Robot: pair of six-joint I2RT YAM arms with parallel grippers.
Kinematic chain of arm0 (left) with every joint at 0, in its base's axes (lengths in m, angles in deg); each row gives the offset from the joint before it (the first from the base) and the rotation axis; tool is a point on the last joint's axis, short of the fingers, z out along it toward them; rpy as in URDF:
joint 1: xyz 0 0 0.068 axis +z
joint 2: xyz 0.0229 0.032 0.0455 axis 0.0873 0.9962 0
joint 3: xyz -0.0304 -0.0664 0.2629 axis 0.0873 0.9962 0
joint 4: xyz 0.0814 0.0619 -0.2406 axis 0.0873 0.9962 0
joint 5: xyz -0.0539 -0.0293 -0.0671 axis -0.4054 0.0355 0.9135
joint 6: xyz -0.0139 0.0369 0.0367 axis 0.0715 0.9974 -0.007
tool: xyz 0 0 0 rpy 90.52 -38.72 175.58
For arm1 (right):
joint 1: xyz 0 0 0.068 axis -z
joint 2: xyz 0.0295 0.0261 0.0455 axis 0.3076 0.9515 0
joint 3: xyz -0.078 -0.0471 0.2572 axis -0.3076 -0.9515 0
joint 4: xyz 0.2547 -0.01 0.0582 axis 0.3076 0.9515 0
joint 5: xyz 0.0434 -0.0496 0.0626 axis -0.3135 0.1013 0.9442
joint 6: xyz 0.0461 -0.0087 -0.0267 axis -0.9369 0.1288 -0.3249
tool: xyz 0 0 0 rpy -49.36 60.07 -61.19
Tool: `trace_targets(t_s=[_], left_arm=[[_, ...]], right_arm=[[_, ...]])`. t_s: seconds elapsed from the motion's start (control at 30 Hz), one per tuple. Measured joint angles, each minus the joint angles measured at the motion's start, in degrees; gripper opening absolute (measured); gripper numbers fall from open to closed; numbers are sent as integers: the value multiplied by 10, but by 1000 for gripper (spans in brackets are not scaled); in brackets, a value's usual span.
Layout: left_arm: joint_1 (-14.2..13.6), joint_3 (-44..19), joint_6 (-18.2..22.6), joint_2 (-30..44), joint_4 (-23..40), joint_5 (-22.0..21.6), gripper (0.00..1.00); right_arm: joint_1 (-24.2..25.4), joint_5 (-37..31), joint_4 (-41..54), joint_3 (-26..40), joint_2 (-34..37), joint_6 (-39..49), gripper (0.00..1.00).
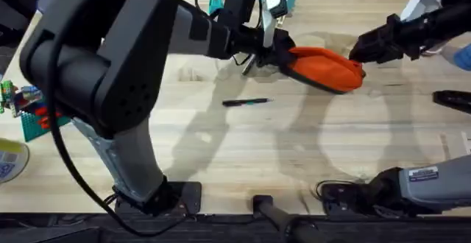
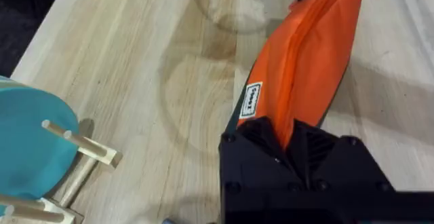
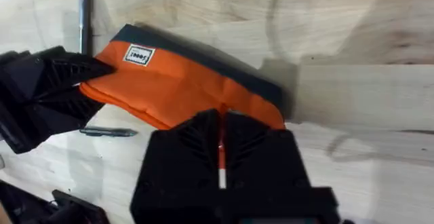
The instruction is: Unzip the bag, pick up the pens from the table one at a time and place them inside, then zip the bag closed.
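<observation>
The orange bag [image 1: 327,65] lies on the table [image 1: 309,155], held at both ends. My left gripper [image 1: 278,51] is shut on its left end, beside the white label [image 2: 251,100], with orange fabric pinched between the black fingers [image 2: 261,146]. My right gripper [image 1: 362,50] is shut on the opposite end [image 3: 203,91], a thin pale strip showing between its fingers [image 3: 196,139]. The zipper looks closed in the left wrist view. A black pen [image 1: 246,102] rests on the wood in front of the bag. Two pens [image 3: 83,20] [image 3: 108,132] lie near the left gripper [image 3: 41,88].
A teal piece with pale wooden pegs [image 2: 41,156] stands behind the left gripper. Coloured building blocks [image 1: 26,107] and a tape roll [image 1: 7,158] sit at the table's left edge. A black object [image 1: 452,99] lies at the right edge.
</observation>
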Motion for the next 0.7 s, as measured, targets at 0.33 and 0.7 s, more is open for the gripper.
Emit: trace_targets(t_s=[0.33,0.7], left_arm=[[0,0,0,0,0,0,44],[0,0,0,0,0,0,44]], right_arm=[[0,-2,3,0,0,0,30],[0,-2,12,0,0,0,30]])
